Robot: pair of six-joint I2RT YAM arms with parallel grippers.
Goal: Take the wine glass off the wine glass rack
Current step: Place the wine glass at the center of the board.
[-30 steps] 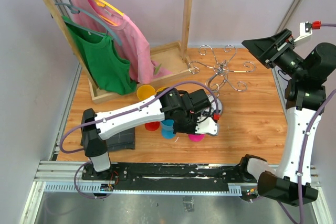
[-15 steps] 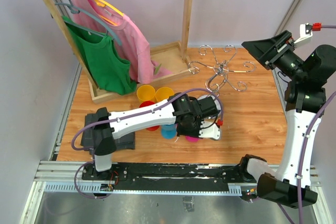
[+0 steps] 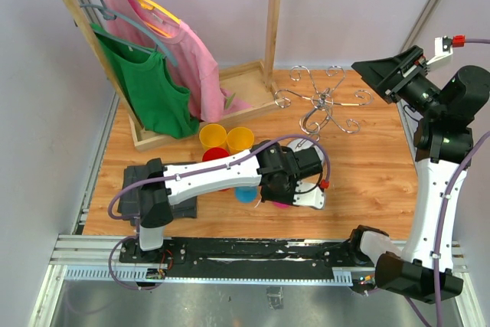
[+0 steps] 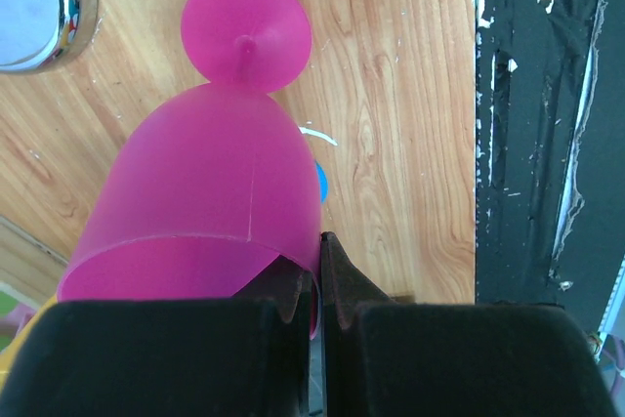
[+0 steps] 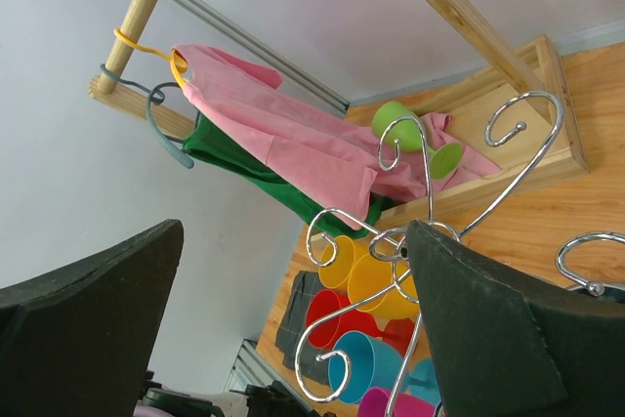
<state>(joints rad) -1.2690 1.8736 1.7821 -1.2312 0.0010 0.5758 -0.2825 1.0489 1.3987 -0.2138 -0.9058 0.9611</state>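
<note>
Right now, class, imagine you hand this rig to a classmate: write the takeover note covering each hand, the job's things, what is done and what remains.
Left hand: shut, pinching the rim of the pink wine glass.
Right hand: open, empty, raised beside the rack.
Done: the glass is off the rack, over the near part of the table, by the cups.
Left: probably set the glass down and let go.
</note>
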